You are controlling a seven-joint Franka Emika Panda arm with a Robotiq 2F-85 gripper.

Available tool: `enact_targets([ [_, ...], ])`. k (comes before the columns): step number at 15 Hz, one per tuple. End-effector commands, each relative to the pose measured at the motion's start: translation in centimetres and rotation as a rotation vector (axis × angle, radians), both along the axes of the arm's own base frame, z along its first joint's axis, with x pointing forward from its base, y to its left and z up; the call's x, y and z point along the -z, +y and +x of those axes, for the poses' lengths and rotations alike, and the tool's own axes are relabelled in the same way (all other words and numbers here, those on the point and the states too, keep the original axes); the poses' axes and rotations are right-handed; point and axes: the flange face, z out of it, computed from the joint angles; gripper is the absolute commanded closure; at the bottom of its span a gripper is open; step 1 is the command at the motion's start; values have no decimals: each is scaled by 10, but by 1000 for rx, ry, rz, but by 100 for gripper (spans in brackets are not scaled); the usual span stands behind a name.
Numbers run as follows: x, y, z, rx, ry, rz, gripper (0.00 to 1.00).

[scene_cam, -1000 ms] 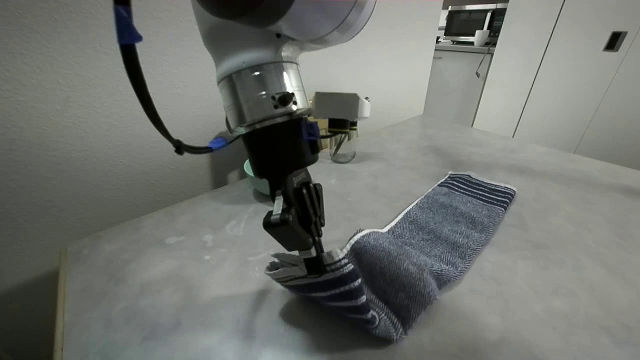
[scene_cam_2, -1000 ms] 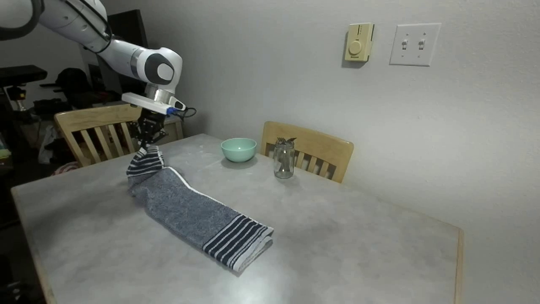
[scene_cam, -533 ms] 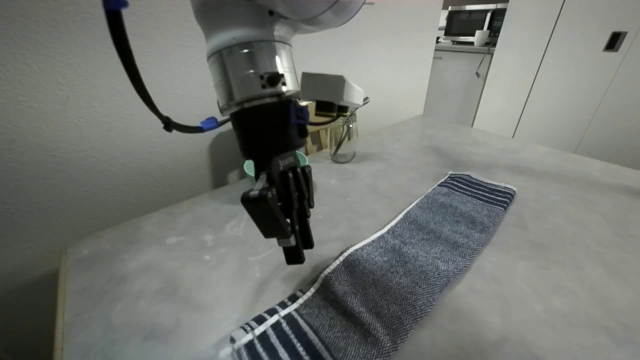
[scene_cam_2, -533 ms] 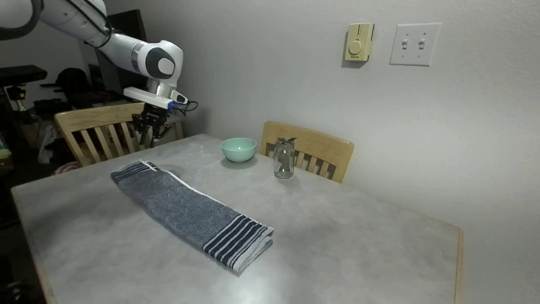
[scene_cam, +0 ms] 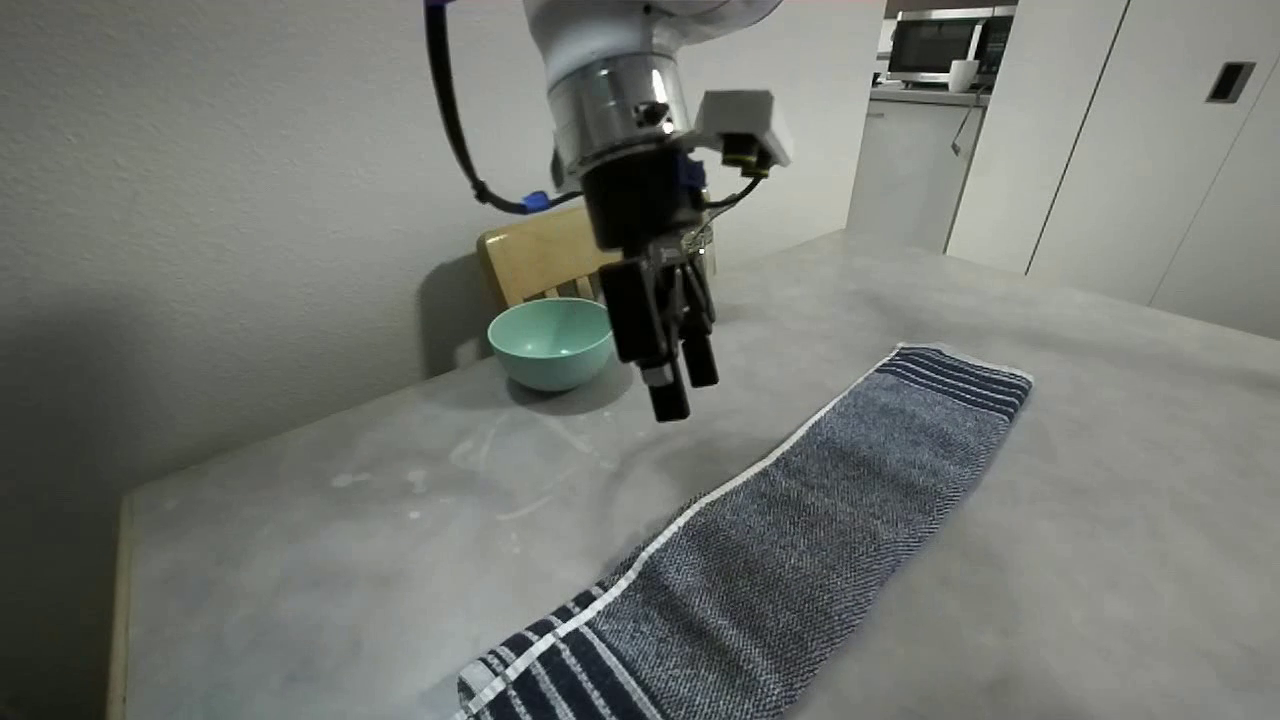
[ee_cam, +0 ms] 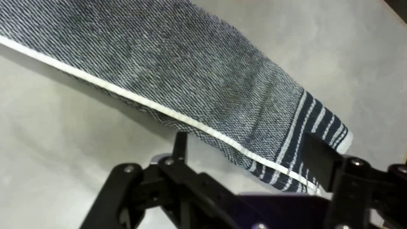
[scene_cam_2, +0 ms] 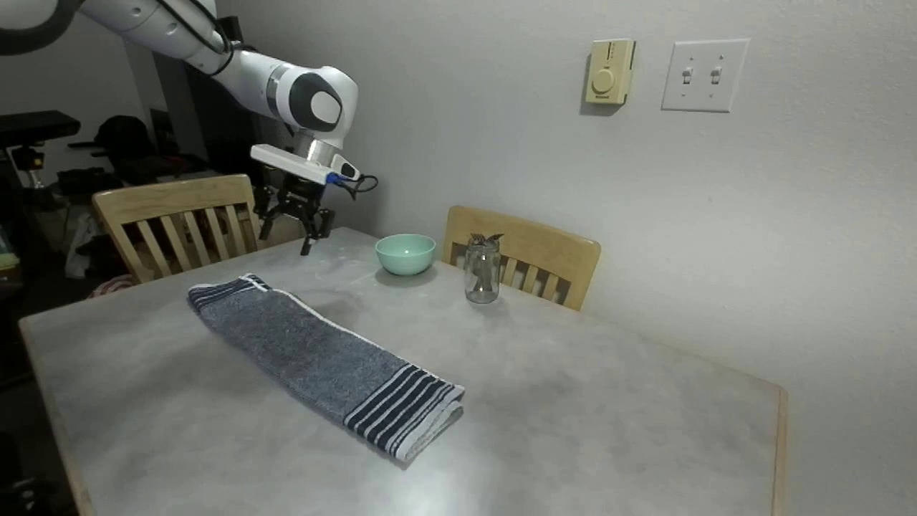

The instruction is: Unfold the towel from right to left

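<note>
- Pincer: my pincer [scene_cam_2: 286, 241] is spread, its two fingers [ee_cam: 321, 156] well apart. It hangs above the table [scene_cam_2: 609, 430], clear of the towel [scene_cam_2: 308, 344].
- Towel, position: the blue-grey piece lies lengthwise across the table, low ripples in its surface, dark and white stripes at each short end.
- Towel, layers: a white hem runs along one long side; in the wrist view I note a further layer of cloth showing beneath that hem.
- Other items: a teal bowl [scene_cam_2: 405, 258] stands upright on the table near the wall [scene_cam_2: 501, 143]; near it stands a glass jar [scene_cam_2: 483, 287] with cutlery [scene_cam_2: 487, 239] in it.
- Seating: two wooden chairs [scene_cam_2: 534, 236] stand at the table's edges.
- Markings, wall: a beige thermostat [scene_cam_2: 610, 72] with a round dial carries a dark mark low on its face, too small for me to read. A white switch plate [scene_cam_2: 706, 79] with two toggles is mounted near it.
- Markings, background: in an exterior view a microwave [scene_cam: 932, 46] has a white cup [scene_cam: 963, 76] in front of it; lettering is too small to tell.
- Markings, pincer: the black body is blurred in that view; any label there I cannot make out.
</note>
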Motion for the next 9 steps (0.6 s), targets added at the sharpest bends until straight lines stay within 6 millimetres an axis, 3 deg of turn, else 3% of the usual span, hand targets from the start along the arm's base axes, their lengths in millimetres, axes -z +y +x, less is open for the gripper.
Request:
enact_targets([
  [1, -24, -74, -19, -9, 55, -75, 0],
  [5, -47, -148, -40, 50, 144, -129, 0],
  [9, -66, -194, -63, 78, 211, -163, 0],
])
